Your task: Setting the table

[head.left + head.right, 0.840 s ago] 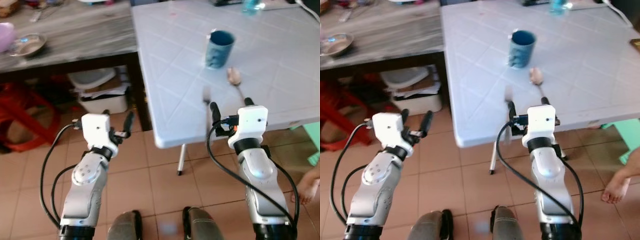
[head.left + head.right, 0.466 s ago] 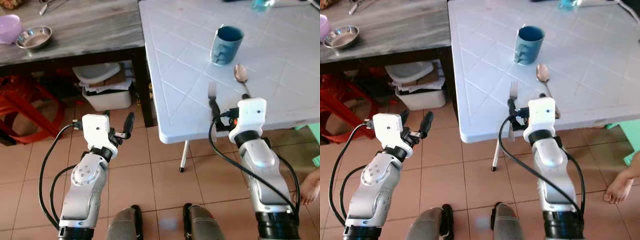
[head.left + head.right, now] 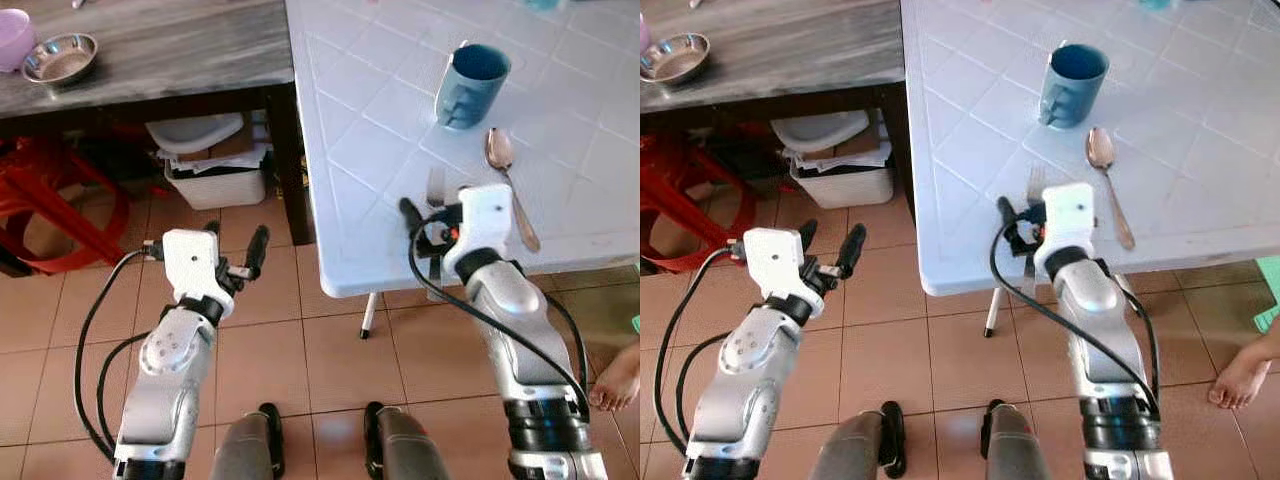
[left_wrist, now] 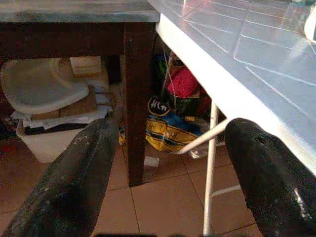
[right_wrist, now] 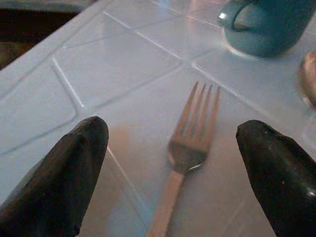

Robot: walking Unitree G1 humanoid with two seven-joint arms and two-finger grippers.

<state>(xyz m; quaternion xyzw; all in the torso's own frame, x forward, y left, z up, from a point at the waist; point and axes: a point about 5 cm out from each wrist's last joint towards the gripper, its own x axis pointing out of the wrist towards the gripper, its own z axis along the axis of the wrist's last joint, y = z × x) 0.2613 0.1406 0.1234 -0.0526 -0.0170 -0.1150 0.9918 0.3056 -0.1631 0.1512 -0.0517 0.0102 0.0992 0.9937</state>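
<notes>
Right gripper [image 5: 168,148], fingers spread wide and empty, hovers low over the near edge of the white table [image 3: 370,110], centre-right of the head views. The fork [image 5: 185,148] lies flat on the table between the two fingertips, touched by neither, tines toward the blue mug [image 3: 468,84]. Compared with the frames a moment earlier, the gripper has shifted inward over the tabletop and the whole scene sits about where it did in the picture, which suggests the camera has barely moved; the fork, the spoon and the mug keep the same arrangement on the table. Judged from this, the fork is still to be grasped, and this step of the setting is likely just beginning.

Left gripper [image 3: 240,262], fingers also wide apart and empty, hangs over the tiled floor [image 3: 300,340] at lower left, beside the table's edge.

Count on the white table: one fork, one spoon [image 3: 508,180] just right of the fork, one mug beyond both. On the dark side table [image 3: 170,50] at upper left: one metal bowl [image 3: 60,58] and one purple bowl [image 3: 14,36], partly cropped.
</notes>
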